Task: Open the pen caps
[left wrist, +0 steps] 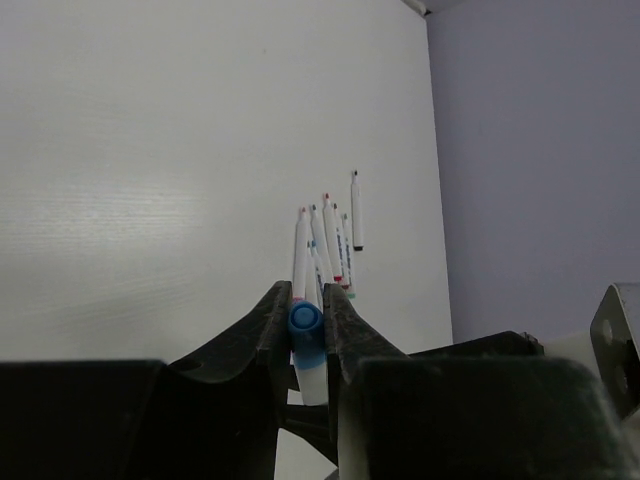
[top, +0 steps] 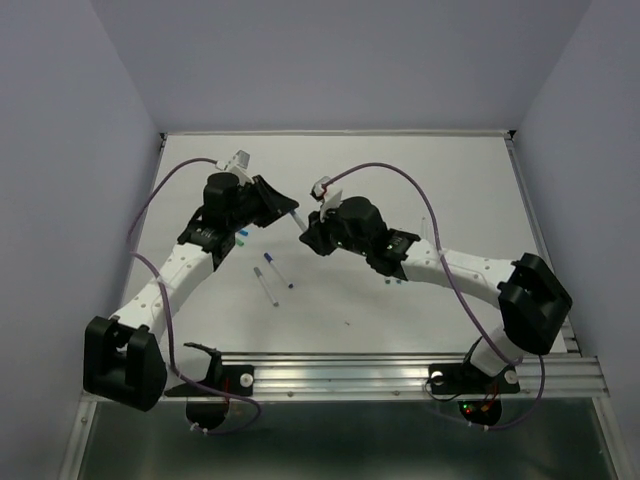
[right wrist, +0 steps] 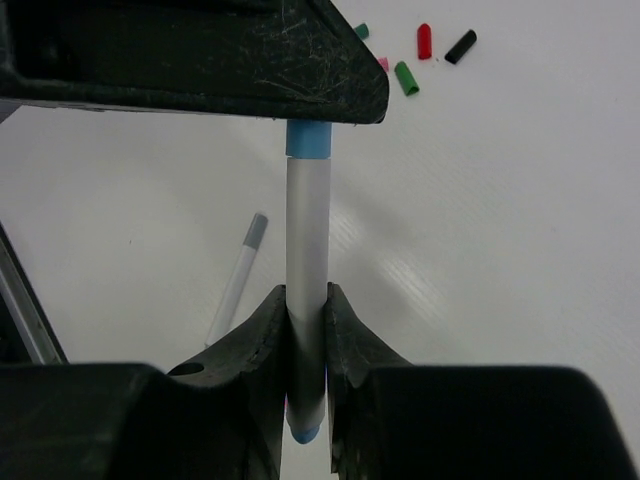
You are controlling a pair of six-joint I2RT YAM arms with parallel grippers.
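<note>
Two grips on one thin white pen (right wrist: pixel 308 230): black left fingers (left wrist: pixel 262 340) pinch its small blue cap (left wrist: pixel 305 322), right fingers (right wrist: pixel 265 332) squeeze the barrel.

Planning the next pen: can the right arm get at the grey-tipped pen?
Probably not yet: the right end effector is shut on the blue pen; the grey-tipped pen lies unobstructed.
</note>
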